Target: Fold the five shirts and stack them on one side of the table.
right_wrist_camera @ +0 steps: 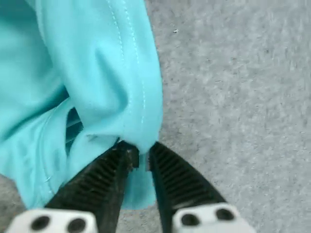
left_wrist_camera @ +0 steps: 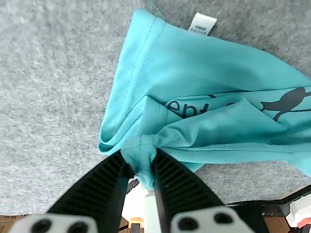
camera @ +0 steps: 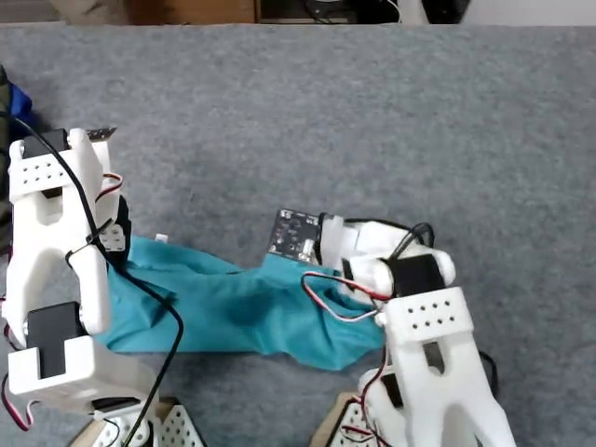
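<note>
A teal shirt (camera: 233, 307) lies bunched in a band across the near part of the grey table, stretched between the two arms. My left gripper (left_wrist_camera: 142, 170) is shut on a pinched fold at one end of the teal shirt (left_wrist_camera: 204, 92); a white label (left_wrist_camera: 202, 24) and dark print show on the cloth. My right gripper (right_wrist_camera: 138, 160) is shut on a hemmed edge of the teal shirt (right_wrist_camera: 87, 73) at the other end. In the high view the left arm (camera: 56, 251) stands over the shirt's left end and the right arm (camera: 410, 298) over its right end.
Grey felt table (camera: 372, 121) stretches open behind and to the right of the shirt. A dark blue thing (camera: 17, 102) peeks in at the far left edge. The arm bases stand at the near edge.
</note>
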### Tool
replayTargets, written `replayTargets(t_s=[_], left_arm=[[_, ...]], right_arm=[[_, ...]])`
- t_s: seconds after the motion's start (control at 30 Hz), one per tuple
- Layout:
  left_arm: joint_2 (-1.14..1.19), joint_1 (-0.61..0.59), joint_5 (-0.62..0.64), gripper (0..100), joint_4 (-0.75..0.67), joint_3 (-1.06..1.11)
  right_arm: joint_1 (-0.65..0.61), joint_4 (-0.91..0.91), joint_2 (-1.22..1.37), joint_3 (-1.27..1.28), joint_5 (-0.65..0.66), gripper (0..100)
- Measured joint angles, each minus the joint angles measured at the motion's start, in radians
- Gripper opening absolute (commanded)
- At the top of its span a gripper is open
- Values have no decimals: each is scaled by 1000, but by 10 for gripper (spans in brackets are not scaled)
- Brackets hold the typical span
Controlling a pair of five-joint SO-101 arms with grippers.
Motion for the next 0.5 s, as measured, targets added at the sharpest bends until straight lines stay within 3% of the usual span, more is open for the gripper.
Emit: replayTargets(t_s=[0.2,0.5], left_arm=[[0,0,0,19,0,0],[0,0,0,19,0,14]], right_arm=[[80,21,0,-15,-11,128],[71,87,0,-9,-55,127]])
